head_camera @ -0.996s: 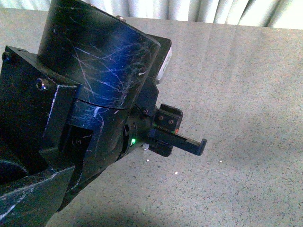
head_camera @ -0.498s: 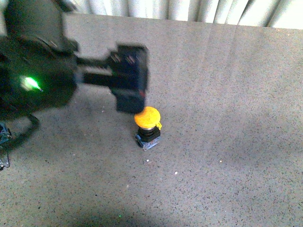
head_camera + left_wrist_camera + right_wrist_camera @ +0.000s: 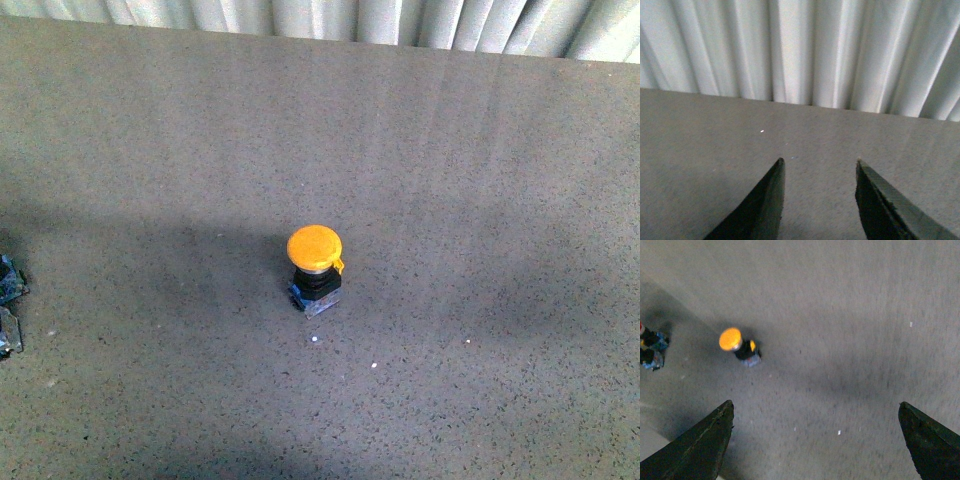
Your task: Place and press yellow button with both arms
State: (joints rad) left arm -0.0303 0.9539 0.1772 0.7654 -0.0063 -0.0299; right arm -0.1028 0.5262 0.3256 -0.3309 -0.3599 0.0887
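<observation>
The yellow button (image 3: 314, 268) stands upright on the grey table, its orange-yellow cap on a black body with a small blue base. Neither arm shows in the front view. The button also shows in the right wrist view (image 3: 736, 345), well clear of my right gripper (image 3: 815, 407), which is open wide and empty above the table. My left gripper (image 3: 819, 161) is open and empty, with only bare table and curtain between its fingers; the button is out of its view.
Other buttons, one with a red cap (image 3: 8, 305), stand at the table's left edge; they also show in the right wrist view (image 3: 651, 350). A white pleated curtain (image 3: 330, 18) hangs behind the table's far edge.
The black arm that filled the front view a second ago swung away to the left and has left the view. The button, hidden at first, now stands in plain sight.
</observation>
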